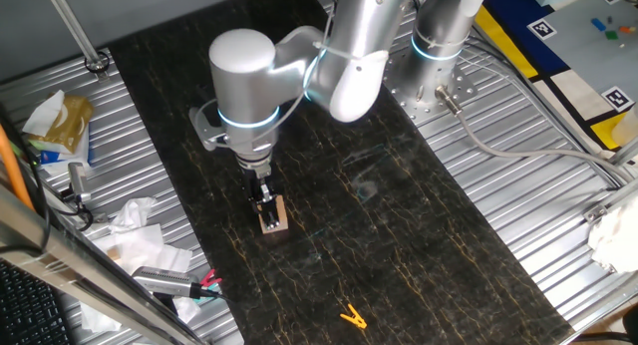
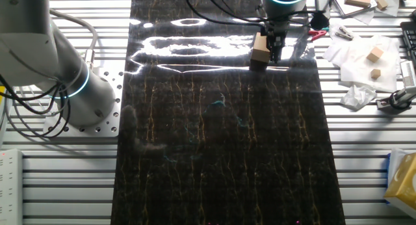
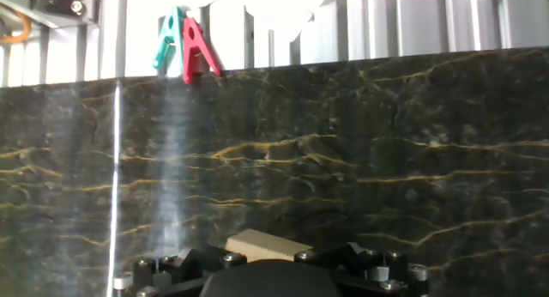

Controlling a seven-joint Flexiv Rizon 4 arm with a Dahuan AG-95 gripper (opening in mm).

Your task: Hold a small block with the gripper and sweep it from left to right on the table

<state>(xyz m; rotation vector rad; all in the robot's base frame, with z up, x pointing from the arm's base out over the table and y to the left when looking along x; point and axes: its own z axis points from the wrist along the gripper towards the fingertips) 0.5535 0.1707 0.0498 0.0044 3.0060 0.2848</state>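
The gripper points down at a slight tilt, and its black fingers are largely masked by the silver-grey wrist with the glowing blue ring; in the hand view only the top of the gripper body and its screw heads show along the bottom edge. The fingers are clamped on the small block, a plain light tan wooden cube with sharp edges, whose lower face meets the table; actual contact under the block cannot be confirmed. From the other fixed view the small block sits near the table's far edge, towards its right-hand corner, partly lost in a white glare streak across the glossy surface. The table is long and black with thin gold marble-like veins, flanked by ribbed silver metal sheets. A tiny yellow clip lies well apart from the block, near the table's near end. Beyond the table edge, the hand view shows a red and a teal clothespin, the red one's lower end reaching over that edge. Crumpled white paper lies on the ribbed sheet.
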